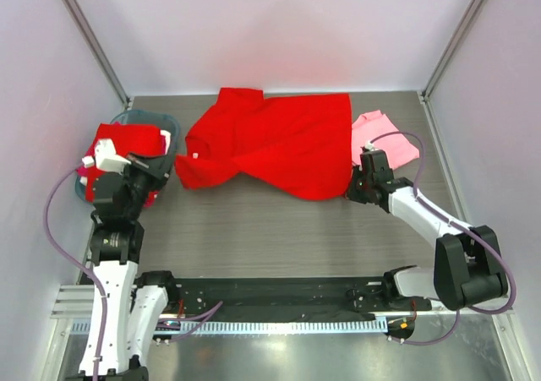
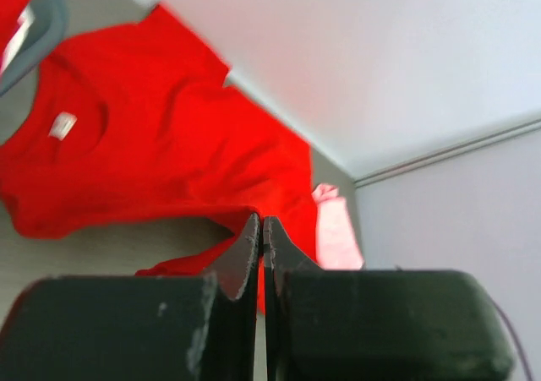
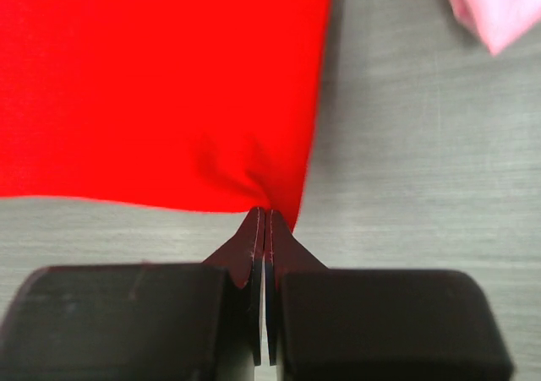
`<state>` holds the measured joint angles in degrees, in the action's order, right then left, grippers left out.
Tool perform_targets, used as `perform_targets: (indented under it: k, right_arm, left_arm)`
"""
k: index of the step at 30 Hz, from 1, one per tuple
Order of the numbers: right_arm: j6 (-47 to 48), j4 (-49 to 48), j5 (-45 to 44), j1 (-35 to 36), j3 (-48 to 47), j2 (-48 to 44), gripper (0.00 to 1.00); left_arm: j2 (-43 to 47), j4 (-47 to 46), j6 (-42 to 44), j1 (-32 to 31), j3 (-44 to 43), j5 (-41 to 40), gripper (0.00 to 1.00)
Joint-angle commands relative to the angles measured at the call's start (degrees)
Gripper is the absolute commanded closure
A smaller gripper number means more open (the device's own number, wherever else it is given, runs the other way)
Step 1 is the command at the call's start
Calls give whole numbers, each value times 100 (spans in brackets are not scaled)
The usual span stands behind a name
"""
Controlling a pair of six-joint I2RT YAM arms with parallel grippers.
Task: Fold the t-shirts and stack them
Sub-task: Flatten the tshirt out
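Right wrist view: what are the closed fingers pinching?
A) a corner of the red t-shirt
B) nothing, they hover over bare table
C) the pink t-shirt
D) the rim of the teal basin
A: the right gripper is shut on a corner of the red t-shirt, whose fabric puckers at the fingertips, while the pink t-shirt lies apart at the top right.

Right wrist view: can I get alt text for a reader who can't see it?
The right gripper, shut, pinches the corner of a red t-shirt spread on the grey table, the cloth puckering at its tips. A pink t-shirt shows at the top right corner, apart from the red one.
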<state>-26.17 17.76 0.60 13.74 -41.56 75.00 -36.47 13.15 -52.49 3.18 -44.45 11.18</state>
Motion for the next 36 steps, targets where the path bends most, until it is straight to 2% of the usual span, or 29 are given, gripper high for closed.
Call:
perform_targets:
  k: [1, 4, 7, 9, 10, 12, 14, 18, 25, 29, 36]
  right_arm:
    - [-221, -168, -33, -20, 174, -521, 99]
    - [-292, 113, -218, -20, 323, -828, 99]
    - [-301, 333, -139, -29, 464, -1013, 99]
    - [-301, 430, -130, -20, 535, -1119, 99]
    - [-318, 448, -139, -20, 579, -1154, 99]
    - [-344, 518, -209, -20, 605, -1190, 99]
    - [-362, 527, -350, -29, 570, -1042, 99]
    - [-353, 536, -569, -20, 246, -445, 99]
    - [-362, 307, -1159, -46, -667, 653, 99]
    - [-362, 149, -1185, -99, -1371, 1428, 99]
    - [-423, 114, -975, -257, -2742, 2929, 99]
  left_arm:
    - [130, 898, 186, 33, 393, -116, 100]
    - [569, 1591, 344, 34, 402, -326, 100]
    - [1132, 2373, 520, 34, 288, -984, 100]
    - [1474, 2814, 529, 25, 191, -1764, 100]
    - [1546, 3173, 538, 33, 95, -1960, 100]
    - [1538, 3291, 660, 25, 50, -2015, 100]
    - [1485, 3116, 661, 25, 146, -1814, 100]
    - [1327, 2396, 416, 25, 559, -901, 100]
    - [502, 1507, 143, 33, 762, -117, 100]
    - [-35, 1059, 28, 16, 604, 156, 100]
    - [-939, 602, -7, -265, 244, 148, 100]
